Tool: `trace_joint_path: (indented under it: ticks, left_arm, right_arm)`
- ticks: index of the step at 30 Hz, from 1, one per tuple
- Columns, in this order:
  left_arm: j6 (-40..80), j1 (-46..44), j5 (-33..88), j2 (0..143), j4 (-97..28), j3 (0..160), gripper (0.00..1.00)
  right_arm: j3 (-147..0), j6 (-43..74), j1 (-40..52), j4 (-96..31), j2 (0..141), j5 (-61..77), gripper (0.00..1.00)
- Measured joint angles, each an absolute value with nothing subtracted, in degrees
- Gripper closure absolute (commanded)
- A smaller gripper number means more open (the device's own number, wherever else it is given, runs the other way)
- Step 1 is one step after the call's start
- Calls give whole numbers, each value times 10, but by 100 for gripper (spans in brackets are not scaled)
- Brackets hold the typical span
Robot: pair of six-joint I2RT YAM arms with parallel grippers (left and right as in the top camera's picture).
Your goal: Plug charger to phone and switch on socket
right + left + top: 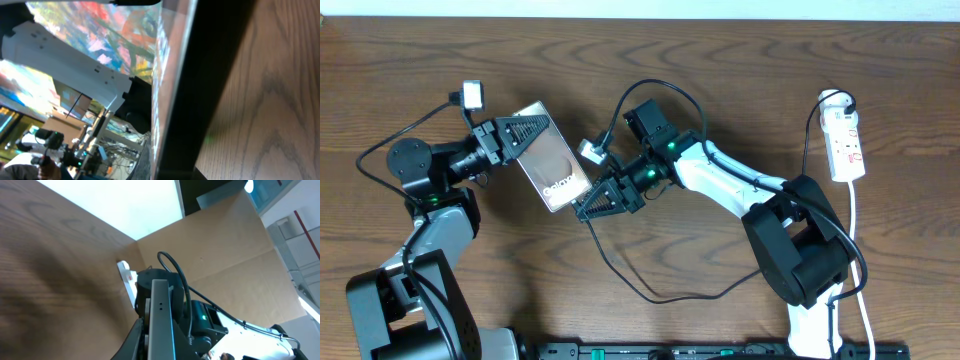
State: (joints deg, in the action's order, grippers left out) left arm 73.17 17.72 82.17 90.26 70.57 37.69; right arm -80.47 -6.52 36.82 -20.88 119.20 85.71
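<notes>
My left end effector (pixel 530 135) clamps the phone (pixel 558 170). The right end effector (pixel 592 198) sits at its lower end; I cannot tell its grip.

phone (pixel 552 170): dark-brown slab, "Galaxy" lettering up, long axis 11-to-5, just left of centre.
socket (pixel 846 142): white strip, 2 o'clock, lying 12-to-6.
charger (pixel 670 299): thin black cable looping toward 6 o'clock.

Phone (pixel 552 168) centre-left; socket (pixel 847 142) far right, well apart.

Brown phone (pixel 552 165) with white lettering, white socket (pixel 845 140), black charger (pixel 655 298)
</notes>
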Motion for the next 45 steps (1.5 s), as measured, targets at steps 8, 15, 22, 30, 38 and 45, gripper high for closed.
trace_joint_path:
  ticks: [8, 15, 22, 30, 38, 45]
  left_arm:
    - [719, 183, 808, 903, 707, 377, 93]
    - [705, 183, 808, 903, 707, 377, 92]
    - [698, 185, 808, 903, 709, 378, 93]
    - [692, 190, 801, 903, 710, 383, 92]
    - [692, 190, 799, 903, 710, 384, 93]
    - [691, 187, 812, 903, 708, 383, 92]
  right_arm:
    - [-801, 33, 368, -140, 1192, 851, 99]
    - [-799, 60, 367, -132, 1192, 847, 99]
    - [-794, 88, 367, -90, 1194, 841, 99]
    - [-789, 131, 367, -26, 1196, 838, 99]
    - [-789, 149, 367, -17, 1196, 838, 99]
    - [-789, 156, 367, -5, 1196, 828, 87]
